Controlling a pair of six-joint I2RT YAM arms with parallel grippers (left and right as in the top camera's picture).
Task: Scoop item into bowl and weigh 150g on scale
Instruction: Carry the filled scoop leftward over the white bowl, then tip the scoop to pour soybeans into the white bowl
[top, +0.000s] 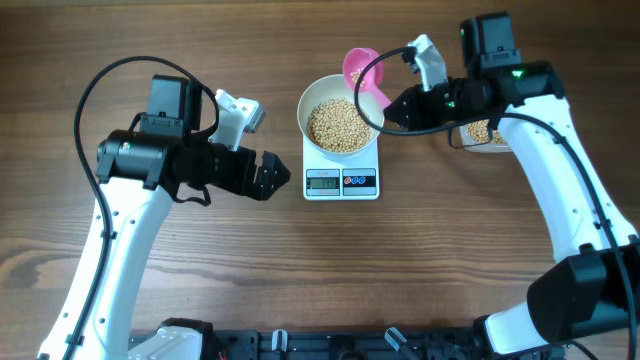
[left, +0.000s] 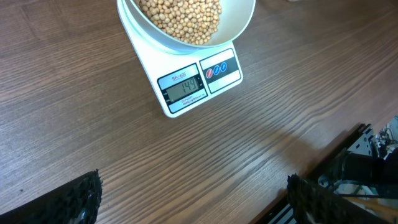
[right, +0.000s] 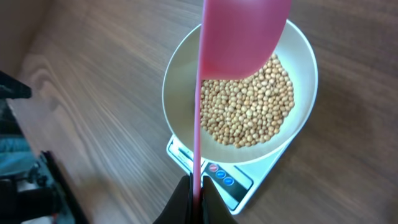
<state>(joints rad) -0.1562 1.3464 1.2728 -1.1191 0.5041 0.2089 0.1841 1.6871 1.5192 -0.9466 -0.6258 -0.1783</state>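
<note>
The white bowl (top: 305, 110) stands on the scale (top: 341, 181), holding a heap of tan beans (top: 340, 125). My right gripper (top: 395, 108) is shut on the thin handle of a pink scoop (top: 363, 72), whose cup hangs over the bowl's back right rim. In the right wrist view the scoop (right: 245, 37) covers the far part of the bowl (right: 305, 68) and the beans (right: 249, 106); the right gripper (right: 197, 186) pinches the handle above the scale (right: 233, 183). My left gripper (top: 270, 175) is open and empty, left of the scale. The left wrist view shows the scale (left: 199, 84) with a lit display.
A clear tub (top: 487, 133) with more beans sits at the right, partly under my right arm. Bare wood lies between the left gripper (left: 193, 193) and the scale. The table's near edge and dark frame show at the left wrist view's lower right.
</note>
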